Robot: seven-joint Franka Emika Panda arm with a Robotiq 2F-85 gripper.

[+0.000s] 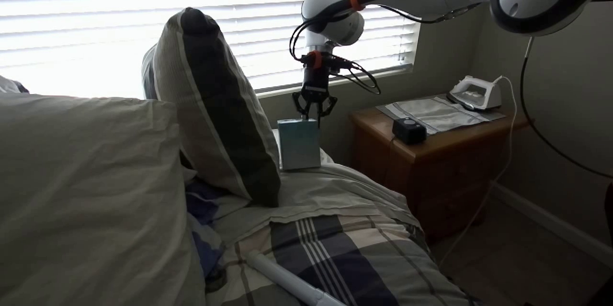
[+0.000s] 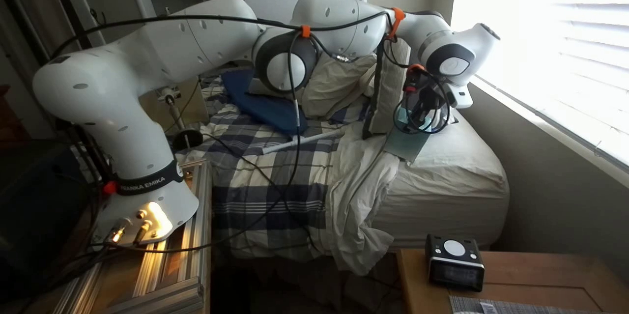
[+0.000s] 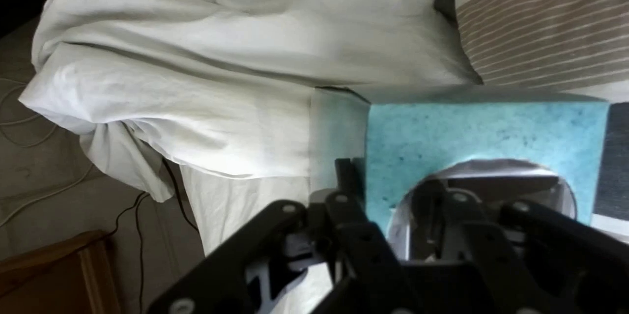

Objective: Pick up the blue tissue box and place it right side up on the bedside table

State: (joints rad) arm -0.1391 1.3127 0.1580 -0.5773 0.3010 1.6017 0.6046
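The blue tissue box [image 1: 299,148] is at the bed's far end beside the striped pillow, its round opening facing up toward my gripper. It also shows in an exterior view [image 2: 405,144], partly behind the gripper's cables, and in the wrist view [image 3: 442,132]. My gripper [image 1: 312,121] points down at one edge of its top. In the wrist view the fingers [image 3: 383,176] straddle that edge, one outside the side wall, one inside the opening, partly closed on it. I cannot tell if the box touches the bed. The bedside table [image 1: 445,172] stands beyond the bed's edge, also in an exterior view [image 2: 530,274].
A black clock [image 1: 409,130], a cloth [image 1: 436,113] and an iron [image 1: 476,93] are on the bedside table. A tall striped pillow [image 1: 215,109] stands close beside the box. A white tube [image 1: 287,279] lies on the bed. The window blinds [image 1: 268,18] are behind the arm.
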